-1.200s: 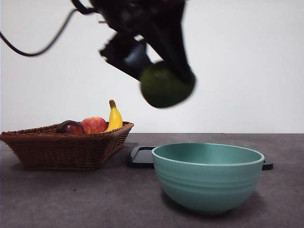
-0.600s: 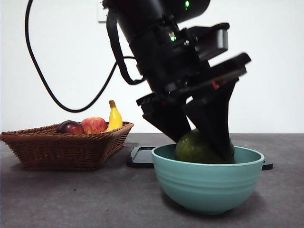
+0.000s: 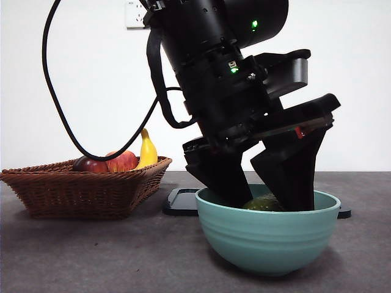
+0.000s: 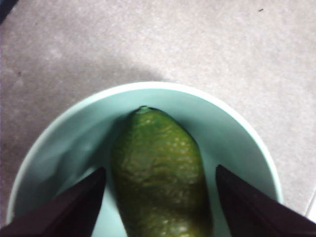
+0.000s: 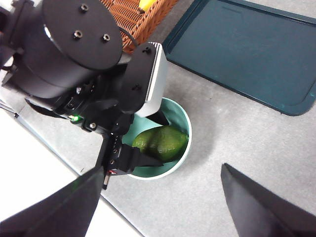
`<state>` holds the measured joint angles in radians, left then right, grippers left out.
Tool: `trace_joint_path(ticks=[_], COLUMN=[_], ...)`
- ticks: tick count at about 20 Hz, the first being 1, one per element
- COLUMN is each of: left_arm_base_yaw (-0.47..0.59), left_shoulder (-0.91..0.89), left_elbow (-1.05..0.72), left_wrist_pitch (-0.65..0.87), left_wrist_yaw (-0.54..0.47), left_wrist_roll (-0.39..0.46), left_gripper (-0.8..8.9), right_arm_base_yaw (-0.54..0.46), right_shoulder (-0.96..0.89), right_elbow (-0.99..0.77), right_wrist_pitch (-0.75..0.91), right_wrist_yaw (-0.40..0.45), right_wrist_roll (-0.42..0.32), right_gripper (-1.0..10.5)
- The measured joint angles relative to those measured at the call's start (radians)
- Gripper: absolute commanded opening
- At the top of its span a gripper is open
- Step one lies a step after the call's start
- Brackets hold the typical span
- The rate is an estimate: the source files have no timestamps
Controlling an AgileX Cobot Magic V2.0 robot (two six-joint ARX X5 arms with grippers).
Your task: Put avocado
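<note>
Left gripper (image 3: 264, 194) is down inside the teal bowl (image 3: 266, 237) — jaws spread wide, clear of the avocado (image 4: 159, 170) lying on the bowl's floor. Right gripper (image 5: 160, 202) hangs high, jaws open — empty.

One avocado (image 3: 264, 203) lies in one teal bowl (image 3: 267, 235). One wicker basket (image 3: 82, 190) holds three fruits in view: one dark red-purple fruit (image 3: 89, 164), one red apple (image 3: 124, 161) and one banana (image 3: 147, 150). One dark tray (image 5: 252, 49) lies on the table (image 3: 110, 253). Two grippers show: the left gripper (image 4: 159, 197) and the right gripper (image 5: 163, 200).
</note>
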<state>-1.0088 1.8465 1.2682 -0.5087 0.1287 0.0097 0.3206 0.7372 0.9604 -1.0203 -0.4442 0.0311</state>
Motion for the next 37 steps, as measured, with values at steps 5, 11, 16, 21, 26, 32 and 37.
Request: trace_joint_path(ticks=[5, 11, 16, 21, 26, 32, 37], left_arm_base_yaw=[0.0, 0.055, 0.205, 0.343, 0.405, 0.387, 0.352], left_shoulder=[0.0, -0.108, -0.283, -0.439, -0.605, -0.766, -0.769], left_elbow=[0.076, 0.147, 0.152, 0.135, -0.042, -0.301, -0.325], left_wrist_pitch=[-0.082, -0.103, -0.125, -0.183, -0.211, -0.235, -0.264], left_wrist_yaw=[0.0, 0.001, 0.0, 0.032, 0.105, 0.318, 0.328], left_wrist_roll=[0.0, 0.0, -0.031, -0.038, -0.045, -0.061, -0.072], left_gripper=[3.71, 3.71, 3.69, 3.31, 3.34, 3.33, 3.33], right_arm_base_yaw=[0.0, 0.0, 0.0, 0.0, 0.0, 0.0, 0.0], right_shoulder=[0.0, 0.0, 0.0, 0.0, 0.0, 0.028, 0.091], right_elbow=[0.0, 0.0, 0.0, 0.0, 0.0, 0.0, 0.0], right_wrist_pitch=[0.0, 0.0, 0.0, 0.0, 0.001, 0.001, -0.018], right_wrist_yaw=[0.0, 0.0, 0.0, 0.0, 0.0, 0.0, 0.0], right_wrist_roll=[0.0, 0.0, 0.0, 0.0, 0.0, 0.0, 0.0], right_gripper=[3.8, 3.8, 3.8, 3.8, 3.8, 3.8, 3.8])
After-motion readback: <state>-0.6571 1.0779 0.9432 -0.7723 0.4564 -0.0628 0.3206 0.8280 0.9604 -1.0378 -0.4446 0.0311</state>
